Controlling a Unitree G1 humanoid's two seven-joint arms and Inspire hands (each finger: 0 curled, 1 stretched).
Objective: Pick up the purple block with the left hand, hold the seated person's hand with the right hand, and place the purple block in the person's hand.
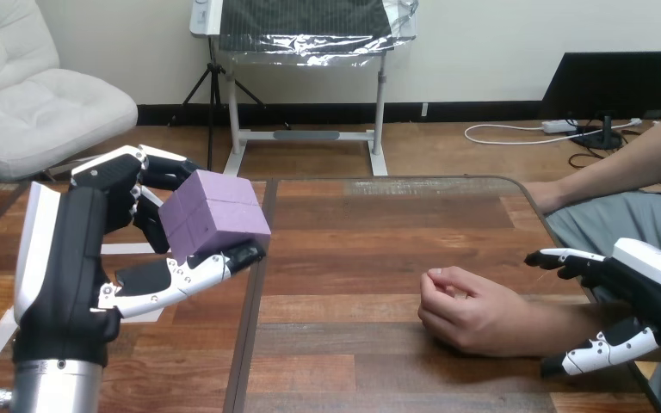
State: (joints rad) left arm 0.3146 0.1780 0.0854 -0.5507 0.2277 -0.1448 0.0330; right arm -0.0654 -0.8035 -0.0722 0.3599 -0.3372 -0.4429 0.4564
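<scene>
The purple block (213, 215) is a large cube lifted off the table at the left, and my left hand (108, 237) is shut on it, fingers over its far side and thumb under its near edge. The person's hand (469, 307) rests on the table at the lower right, loosely closed, its forearm running off to the right. My right hand (645, 297) hovers open at the right edge, over the person's forearm, fingers above and thumb below; I see no grip on it.
The wooden table (370, 224) has a seam (254, 301) running front to back just right of my left hand. White tape marks (125, 249) lie on the left panel under the block. The person's other arm (628, 163) reaches in at the far right.
</scene>
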